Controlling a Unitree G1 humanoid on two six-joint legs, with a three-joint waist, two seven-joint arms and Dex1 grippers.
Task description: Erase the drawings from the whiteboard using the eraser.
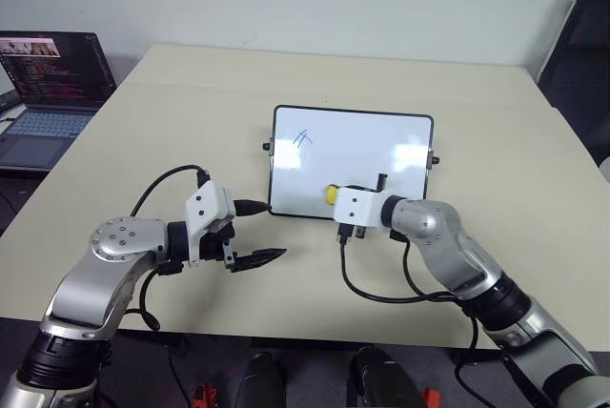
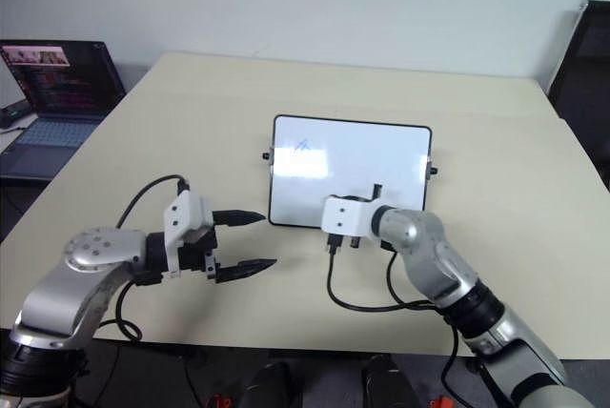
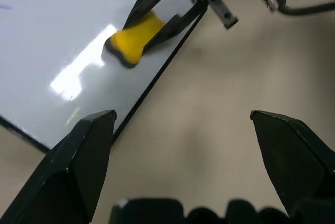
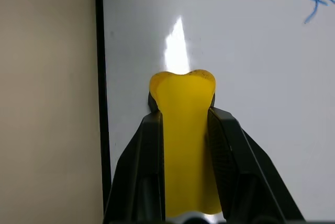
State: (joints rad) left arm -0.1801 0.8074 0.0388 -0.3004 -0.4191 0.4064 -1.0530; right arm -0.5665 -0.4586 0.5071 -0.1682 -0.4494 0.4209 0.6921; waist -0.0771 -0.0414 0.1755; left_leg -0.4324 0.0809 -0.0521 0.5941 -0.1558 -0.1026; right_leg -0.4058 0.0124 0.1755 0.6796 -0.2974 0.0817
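Right gripper (image 4: 183, 130) pinches the eraser (image 4: 184, 130) lengthwise, its free end pointing across the whiteboard (image 4: 251, 77).

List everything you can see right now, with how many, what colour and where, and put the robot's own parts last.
Table: one, beige, under everything.
Whiteboard: one, white with black frame, flat at table centre.
Drawing: one visible, blue, on the board's far left part.
Eraser: one, yellow with dark side, on the board near its near edge, in the right end effector.
Laptop: one, dark, screen lit, at the table's far left.
Chair: one, black, far right.
Left end effector: black fingers, open, over bare table left of the board.
Right end effector: black fingers, shut on the eraser.
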